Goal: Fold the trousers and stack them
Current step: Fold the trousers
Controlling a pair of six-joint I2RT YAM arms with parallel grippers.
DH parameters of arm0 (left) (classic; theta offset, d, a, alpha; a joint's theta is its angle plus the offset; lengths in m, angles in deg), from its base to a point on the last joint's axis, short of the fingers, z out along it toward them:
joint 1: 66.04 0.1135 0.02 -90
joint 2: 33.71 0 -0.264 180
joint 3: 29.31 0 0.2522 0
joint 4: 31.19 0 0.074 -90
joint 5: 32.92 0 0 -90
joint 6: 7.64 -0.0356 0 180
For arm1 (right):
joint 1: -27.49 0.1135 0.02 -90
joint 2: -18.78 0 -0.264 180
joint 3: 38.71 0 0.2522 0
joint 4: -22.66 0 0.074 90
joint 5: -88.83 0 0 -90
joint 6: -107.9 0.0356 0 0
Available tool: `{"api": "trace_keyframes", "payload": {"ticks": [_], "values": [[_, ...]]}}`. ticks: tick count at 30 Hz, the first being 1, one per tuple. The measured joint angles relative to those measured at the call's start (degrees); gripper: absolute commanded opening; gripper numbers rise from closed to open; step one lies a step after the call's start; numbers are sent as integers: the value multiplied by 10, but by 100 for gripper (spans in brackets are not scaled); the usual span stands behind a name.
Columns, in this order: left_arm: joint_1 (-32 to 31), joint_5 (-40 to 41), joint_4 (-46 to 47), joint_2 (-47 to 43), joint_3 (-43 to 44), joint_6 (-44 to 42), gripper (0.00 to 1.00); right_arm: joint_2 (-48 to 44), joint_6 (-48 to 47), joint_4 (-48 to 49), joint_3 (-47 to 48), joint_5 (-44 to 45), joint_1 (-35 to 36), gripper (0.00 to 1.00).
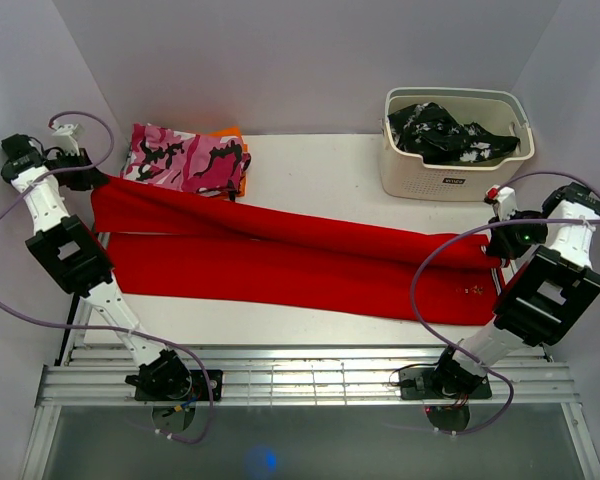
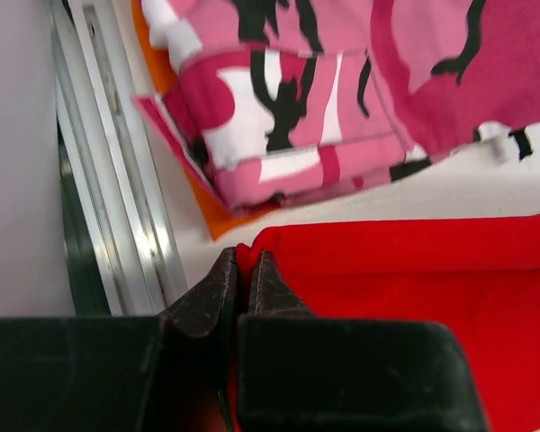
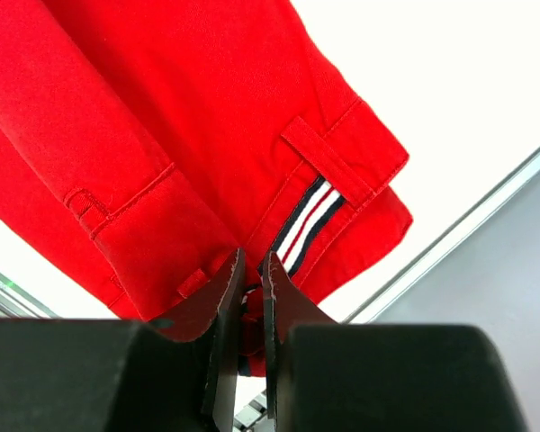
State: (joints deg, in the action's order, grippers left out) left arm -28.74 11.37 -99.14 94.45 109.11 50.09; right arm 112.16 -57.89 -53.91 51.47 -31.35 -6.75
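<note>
Neighbouring the trousers [image 1: 280, 265]: camouflage garment [image 1: 185, 158], basket [image 1: 450, 180].

trousers [image 1: 300, 265]: showing mostly bright red
striped tab [image 3: 308, 223]: running white, dark navy and red, on the trousers' waist end
camouflage garment [image 1: 185, 158]: showing pink, black and white blotches, just behind the trousers
cloth [image 2: 218, 216]: peeking out flat orange beside the trousers
basket [image 1: 450, 175]: showing cream, behind the trousers
basket garment [image 1: 445, 135]: showing black mottled with white
table [image 1: 320, 165]: showing white around the trousers
</note>
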Motion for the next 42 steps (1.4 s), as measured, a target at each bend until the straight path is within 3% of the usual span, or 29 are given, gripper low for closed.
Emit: {"api": "trace_keyframes", "payload": {"ticks": [5,9,15,19,26,30,31,32,33,34,35,36,37,38,39,40,42], "values": [[-3,-40,82,-7,-16,46,0,0,-5,-7,4,-9,-6,8],[6,-56,127,-62,-119,25,0,0,-25,-14,4,-12,-24,8],[67,-75,112,-168,-335,-97,0,0,-80,-23,-13,-2,-72,8],[125,-67,80,-188,-458,-204,0,-3,-136,-29,-60,19,-96,8],[178,-28,42,-188,-557,-338,0,-31,-215,-1,-162,85,-114,8],[182,-28,11,-194,-557,-412,24,-43,-239,11,-180,100,-115,9],[185,-28,-4,-198,-557,-434,29,-47,-244,13,-183,103,-115,14],[189,-27,-23,-203,-557,-458,45,-50,-248,14,-183,106,-115,21],[192,-27,-42,-210,-557,-483,48,-54,-251,15,-183,109,-115,38],[195,-26,-61,-221,-557,-502,52,-57,-250,17,-183,112,-115,49],[198,-25,-81,-236,-557,-522,65,-61,-251,19,-183,118,-116,60],[200,-24,-99,-255,-557,-540,69,-64,-255,20,-183,120,-118,81],[203,-25,-116,-276,-556,-553,69,-66,-255,19,-181,121,-120,90],[205,-26,-129,-299,-555,-561,70,-67,-256,19,-178,122,-122,97],[208,-28,-143,-321,-552,-563,83,-68,-258,14,-172,121,-123,98],[209,-28,-154,-340,-545,-561,89,-68,-260,9,-161,118,-123,100],[211,-34,-176,-361,-517,-536,91,-68,-257,-11,-123,101,-124,99]]}}
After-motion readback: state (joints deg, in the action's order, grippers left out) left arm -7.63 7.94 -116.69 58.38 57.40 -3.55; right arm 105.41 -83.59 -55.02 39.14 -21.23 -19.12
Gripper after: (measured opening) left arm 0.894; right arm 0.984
